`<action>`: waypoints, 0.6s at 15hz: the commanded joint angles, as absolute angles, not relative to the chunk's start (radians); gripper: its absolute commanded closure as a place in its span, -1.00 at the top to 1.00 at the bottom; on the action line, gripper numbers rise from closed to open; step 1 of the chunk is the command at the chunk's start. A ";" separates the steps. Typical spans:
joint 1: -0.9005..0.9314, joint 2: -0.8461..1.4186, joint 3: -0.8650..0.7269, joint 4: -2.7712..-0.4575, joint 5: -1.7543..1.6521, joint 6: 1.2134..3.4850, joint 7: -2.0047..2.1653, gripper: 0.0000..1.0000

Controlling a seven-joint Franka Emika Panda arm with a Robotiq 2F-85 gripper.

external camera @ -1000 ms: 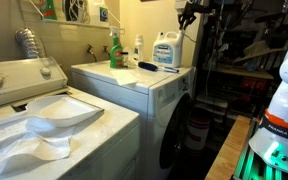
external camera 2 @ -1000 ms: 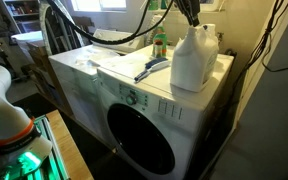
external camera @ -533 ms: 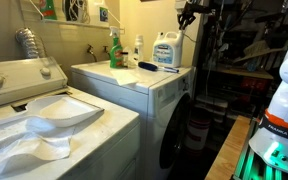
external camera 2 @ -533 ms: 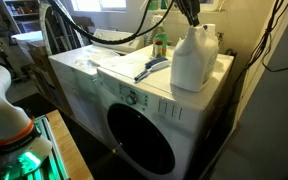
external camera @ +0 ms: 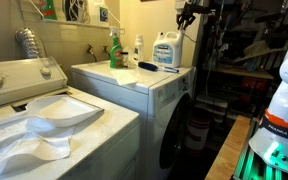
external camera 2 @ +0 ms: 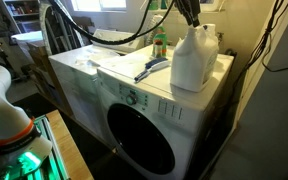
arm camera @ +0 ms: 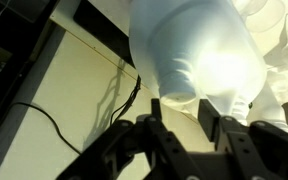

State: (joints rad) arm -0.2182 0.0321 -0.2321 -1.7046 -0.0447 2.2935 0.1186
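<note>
A white detergent jug with a blue label stands upright at the far corner of the front-load machine's top. In both exterior views my gripper hangs just above the jug's top, at its cap and handle. In the wrist view the jug fills the upper frame, lit from behind. My gripper is open, and its dark fingers stand apart on either side of the jug's narrow neck end. A small gap shows at each side.
A dark-handled brush lies on the machine top beside the jug. A green spray bottle and a white bottle stand at the back. A top-load washer is alongside. Thick cables drape behind, and a wall stands close by the jug.
</note>
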 commanded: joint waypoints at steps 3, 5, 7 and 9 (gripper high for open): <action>-0.220 0.041 -0.230 -1.699 -0.063 2.287 0.129 -0.30; -0.220 0.042 -0.230 -1.699 -0.065 2.286 0.129 -0.41; -0.220 0.042 -0.230 -1.699 -0.068 2.287 0.130 -0.57; -0.220 0.042 -0.230 -1.700 -0.071 2.288 0.131 -0.82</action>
